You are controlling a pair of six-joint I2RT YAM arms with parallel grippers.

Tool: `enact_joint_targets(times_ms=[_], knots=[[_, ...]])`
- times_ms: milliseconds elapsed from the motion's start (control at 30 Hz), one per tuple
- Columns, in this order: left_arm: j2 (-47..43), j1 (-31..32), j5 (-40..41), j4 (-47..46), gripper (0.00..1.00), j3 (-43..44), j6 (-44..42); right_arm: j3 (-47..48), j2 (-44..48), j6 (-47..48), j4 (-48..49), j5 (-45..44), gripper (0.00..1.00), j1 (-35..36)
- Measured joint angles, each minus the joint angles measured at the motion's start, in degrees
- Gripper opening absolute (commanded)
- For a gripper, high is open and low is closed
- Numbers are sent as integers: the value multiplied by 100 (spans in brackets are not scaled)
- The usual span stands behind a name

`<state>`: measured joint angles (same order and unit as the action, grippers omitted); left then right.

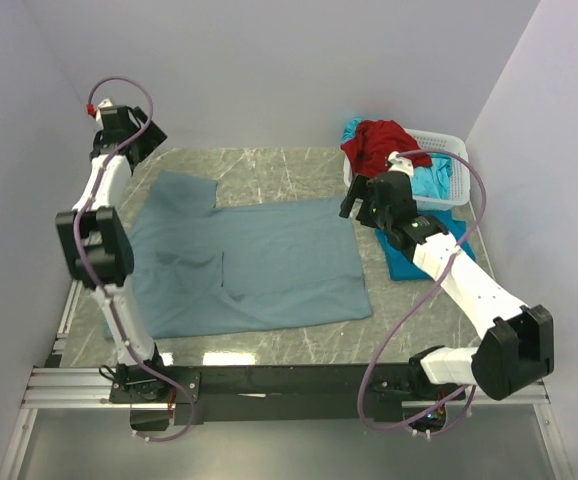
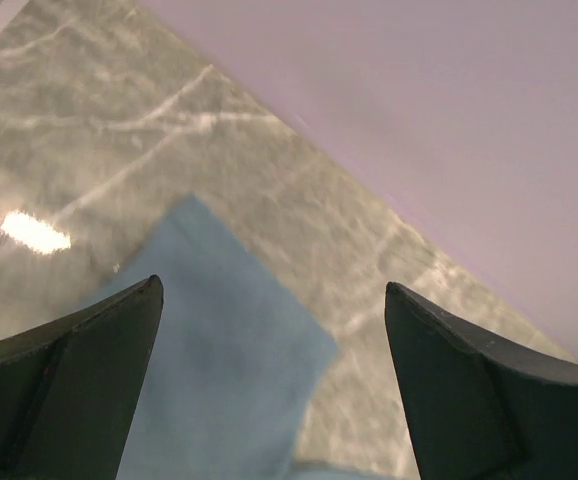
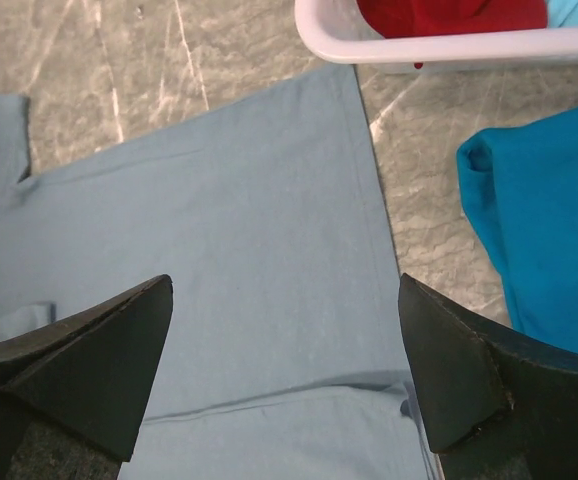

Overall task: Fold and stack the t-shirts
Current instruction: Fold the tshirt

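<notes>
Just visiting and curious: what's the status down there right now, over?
Left gripper open over sleeve of grey-blue shirt. Right gripper open over its hem. Shirt spread on table, nothing on it. Red shirt in basket.

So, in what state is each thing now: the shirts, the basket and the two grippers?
grey-blue t-shirt: spread out on the table, not yet folded up.
turquoise t-shirt: folded, on the table beside the basket.
red t-shirt: crumpled, in the basket.
basket: upright, holding red and turquoise cloth.
left gripper: jaws open, empty, above a corner of the grey-blue t-shirt.
right gripper: jaws open, empty, above the grey-blue t-shirt's edge.
</notes>
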<state>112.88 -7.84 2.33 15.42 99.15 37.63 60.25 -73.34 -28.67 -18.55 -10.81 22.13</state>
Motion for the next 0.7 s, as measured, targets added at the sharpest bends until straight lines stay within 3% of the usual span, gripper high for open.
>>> enact_joint_targets(times_ms=[233,533,700], knots=[[2264,-195,-398,654,99,2339,-557,52,-514,11,-26,2,100,-42],[3045,-164,-525,804,99,2754,-1174,52,-675,61,-74,52,100,-76],[3263,-111,-365,844,83,2859,-1565,50,-678,96,-76,98,100,-79]])
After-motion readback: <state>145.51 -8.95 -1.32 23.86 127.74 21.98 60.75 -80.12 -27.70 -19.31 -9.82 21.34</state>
